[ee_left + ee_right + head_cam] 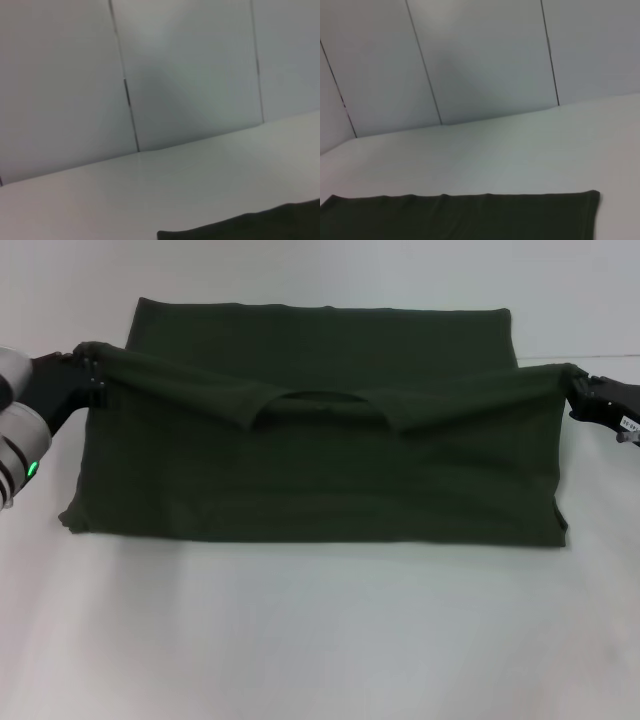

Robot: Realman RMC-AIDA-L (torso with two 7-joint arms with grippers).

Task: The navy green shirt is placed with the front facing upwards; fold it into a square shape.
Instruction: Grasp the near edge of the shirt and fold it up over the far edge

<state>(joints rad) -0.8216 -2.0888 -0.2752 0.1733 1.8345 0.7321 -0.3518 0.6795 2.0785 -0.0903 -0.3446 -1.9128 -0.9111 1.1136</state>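
Observation:
The navy green shirt [320,460] lies across the white table [320,640] in the head view, plain green side showing, no letters visible. Its collar edge [315,400] is lifted and stretched taut between my two grippers. My left gripper [92,365] is shut on the shirt's left shoulder corner. My right gripper [572,380] is shut on the right shoulder corner. The raised fold hangs over the middle of the shirt. A strip of the shirt shows in the left wrist view [250,227] and in the right wrist view [460,217].
Bare white table surface lies in front of the shirt and behind it. A panelled white wall [480,60] stands behind the table's far edge.

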